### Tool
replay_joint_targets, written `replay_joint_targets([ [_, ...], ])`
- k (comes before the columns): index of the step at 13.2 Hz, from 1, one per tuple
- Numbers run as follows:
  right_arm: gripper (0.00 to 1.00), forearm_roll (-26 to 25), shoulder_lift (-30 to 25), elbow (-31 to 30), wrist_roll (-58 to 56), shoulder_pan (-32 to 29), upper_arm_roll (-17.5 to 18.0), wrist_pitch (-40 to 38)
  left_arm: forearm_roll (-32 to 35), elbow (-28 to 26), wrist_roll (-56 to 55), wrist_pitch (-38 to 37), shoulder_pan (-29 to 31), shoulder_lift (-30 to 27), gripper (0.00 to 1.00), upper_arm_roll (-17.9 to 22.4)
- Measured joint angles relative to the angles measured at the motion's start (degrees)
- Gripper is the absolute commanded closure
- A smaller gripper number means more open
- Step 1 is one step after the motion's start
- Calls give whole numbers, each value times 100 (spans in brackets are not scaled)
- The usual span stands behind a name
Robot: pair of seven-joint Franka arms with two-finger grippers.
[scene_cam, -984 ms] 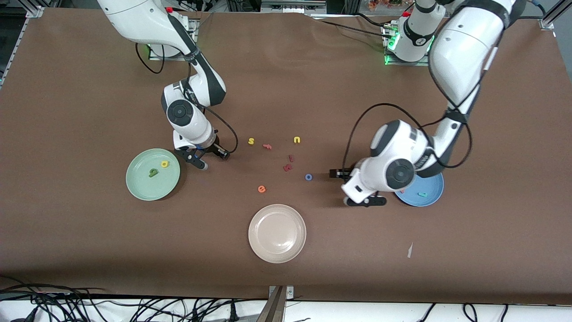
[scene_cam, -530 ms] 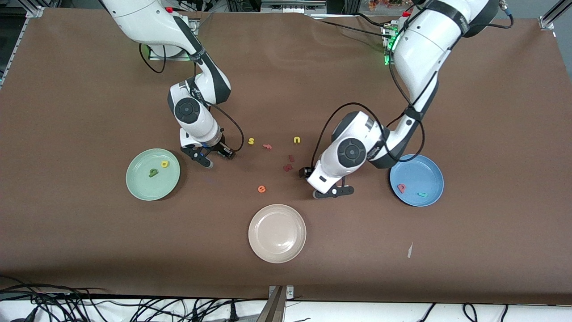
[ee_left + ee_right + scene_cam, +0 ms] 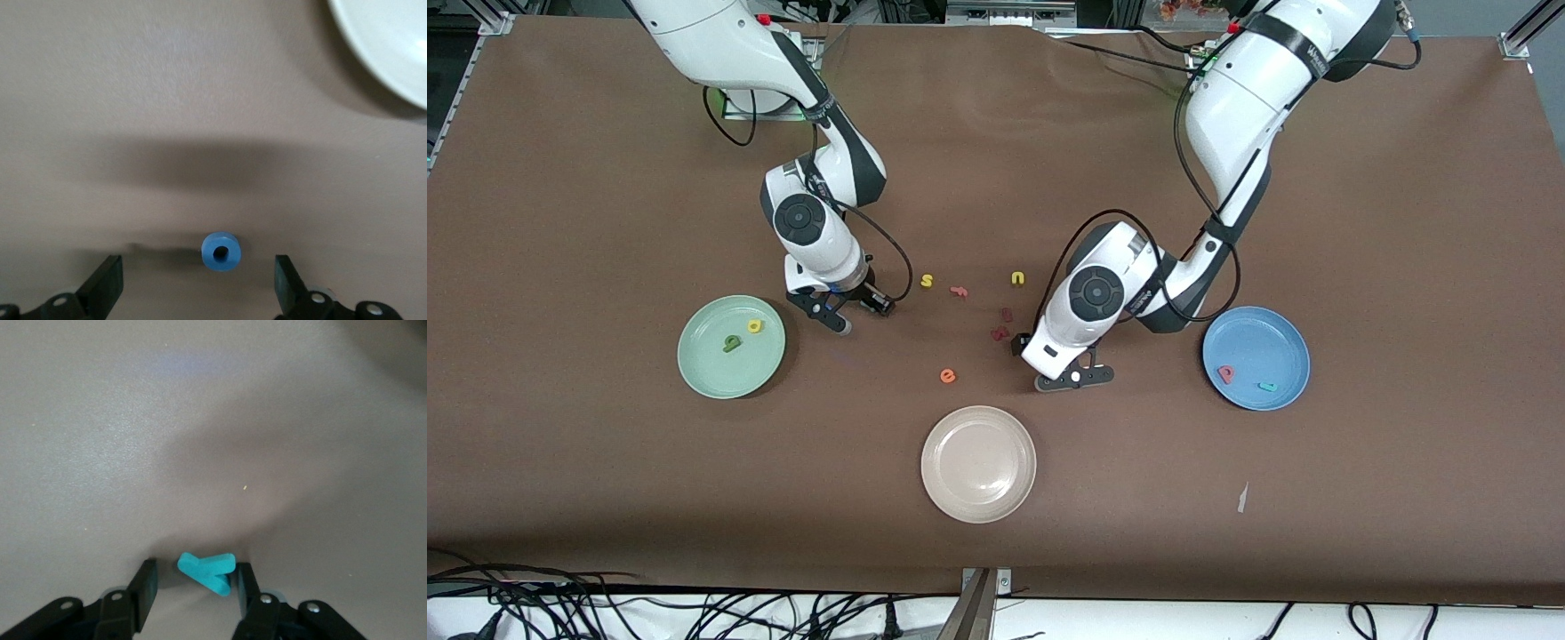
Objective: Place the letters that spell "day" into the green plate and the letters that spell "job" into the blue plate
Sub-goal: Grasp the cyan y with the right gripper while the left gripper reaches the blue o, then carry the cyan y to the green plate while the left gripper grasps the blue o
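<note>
My left gripper (image 3: 1065,372) hangs low over the table between the red letters (image 3: 1000,329) and the blue plate (image 3: 1256,357), its body hiding what lies under it in the front view. Only my left wrist view shows the blue o (image 3: 221,251) flat on the table, centred between my fingers (image 3: 107,285), which stand wide apart and clear of it, with the beige plate (image 3: 393,53) near.

My right gripper (image 3: 838,313) is low over the table beside the green plate (image 3: 731,346). The front view shows nothing between its tips; my right wrist view shows the teal y (image 3: 208,571) there, one finger (image 3: 243,585) against it and the other just apart, so this hand is half closed around the y but not yet clamped.

The yellow a (image 3: 755,326) and olive d (image 3: 732,342) lie in the green plate. The pink b (image 3: 1225,374) and teal j (image 3: 1266,386) lie in the blue plate.
</note>
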Motion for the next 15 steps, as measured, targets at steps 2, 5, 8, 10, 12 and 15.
replay_joint_targets([
  [2,46,-25,-2,-9,0,-1,0,0,21,0,-10,26,-30,63,0,11],
  [5,48,-34,-3,-10,0,-1,0,0,22,1,-10,30,-55,77,2,27],
  [8,61,-50,-6,-13,0,-4,-3,0,23,1,-12,30,-128,100,17,57],
  [10,62,-100,-20,-13,0,-7,-4,10,26,2,-12,31,-208,111,21,148],
  [12,65,-123,-33,-13,0,-7,-2,10,29,12,-15,27,-317,104,24,266],
  [15,66,-133,-31,-13,0,-8,-3,11,29,56,-19,27,-397,102,28,345],
])
